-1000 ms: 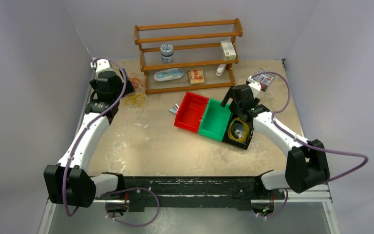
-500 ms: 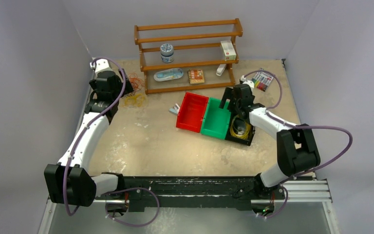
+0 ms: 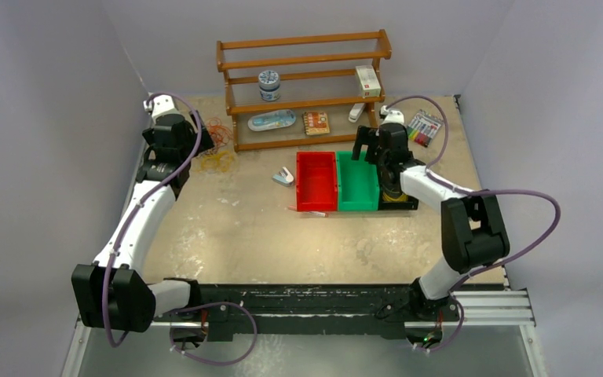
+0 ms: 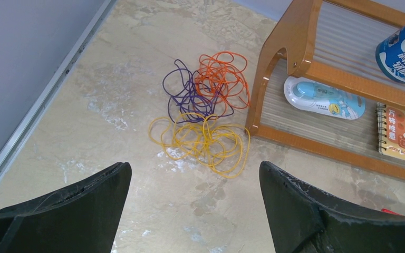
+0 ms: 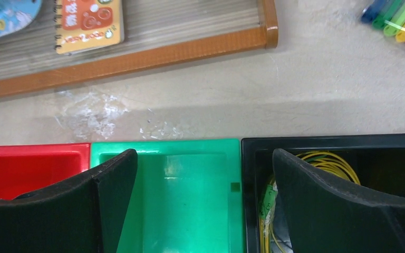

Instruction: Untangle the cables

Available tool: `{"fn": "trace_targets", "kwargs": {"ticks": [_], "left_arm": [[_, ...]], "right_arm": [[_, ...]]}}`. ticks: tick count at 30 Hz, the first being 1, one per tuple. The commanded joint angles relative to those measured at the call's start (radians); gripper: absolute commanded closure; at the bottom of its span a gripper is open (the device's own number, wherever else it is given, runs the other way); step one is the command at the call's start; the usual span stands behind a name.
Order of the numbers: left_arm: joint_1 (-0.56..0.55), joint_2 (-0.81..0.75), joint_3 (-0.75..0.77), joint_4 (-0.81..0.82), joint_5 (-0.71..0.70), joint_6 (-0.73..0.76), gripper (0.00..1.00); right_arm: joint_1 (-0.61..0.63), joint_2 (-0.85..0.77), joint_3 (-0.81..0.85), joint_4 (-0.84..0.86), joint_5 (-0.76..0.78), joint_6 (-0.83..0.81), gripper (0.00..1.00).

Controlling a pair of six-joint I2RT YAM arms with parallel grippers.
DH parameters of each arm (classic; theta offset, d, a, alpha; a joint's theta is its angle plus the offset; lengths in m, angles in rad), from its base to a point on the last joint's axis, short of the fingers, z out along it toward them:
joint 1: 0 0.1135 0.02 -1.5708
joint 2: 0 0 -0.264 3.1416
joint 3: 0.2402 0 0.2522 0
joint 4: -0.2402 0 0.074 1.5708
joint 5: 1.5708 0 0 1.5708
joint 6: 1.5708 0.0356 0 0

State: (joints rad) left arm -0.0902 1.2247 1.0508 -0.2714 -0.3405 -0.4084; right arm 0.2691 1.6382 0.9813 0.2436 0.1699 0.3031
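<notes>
Gaping: left jaws, clear of cables (image 4: 202,112) | right jaws, apparently empty

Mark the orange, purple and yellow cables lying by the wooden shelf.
orange cable (image 4: 222,78), left wrist view, middle of its loops.
purple cable (image 4: 192,99), left wrist view, middle of its loops.
yellow cable (image 4: 203,139), left wrist view, middle of its loops.

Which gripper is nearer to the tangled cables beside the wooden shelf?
Left. The left gripper is open and well above the cables, which lie on the table right ahead of it. The right gripper, open too, is far off, above the green bin.
</notes>
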Motion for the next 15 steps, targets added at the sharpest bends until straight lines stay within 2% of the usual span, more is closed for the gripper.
{"fn": "trace_targets", "kwargs": {"ticks": [1,7,15], "left_arm": [[0.016,0.0,0.029,0.023,-0.014,-0.009,0.07],[0.02,0.044,0.031,0.028,0.03,-0.003,0.02],[0.022,0.184,0.13,0.009,0.041,-0.028,0.01]], "right_arm": [[-0.002,-0.118,-0.005,0.029,0.017,-0.033,0.01],[-0.003,-0.252,-0.064,-0.012,-0.008,-0.074,0.01],[-0.002,-0.335,-0.097,0.034,-0.255,-0.116,0.01]]}}
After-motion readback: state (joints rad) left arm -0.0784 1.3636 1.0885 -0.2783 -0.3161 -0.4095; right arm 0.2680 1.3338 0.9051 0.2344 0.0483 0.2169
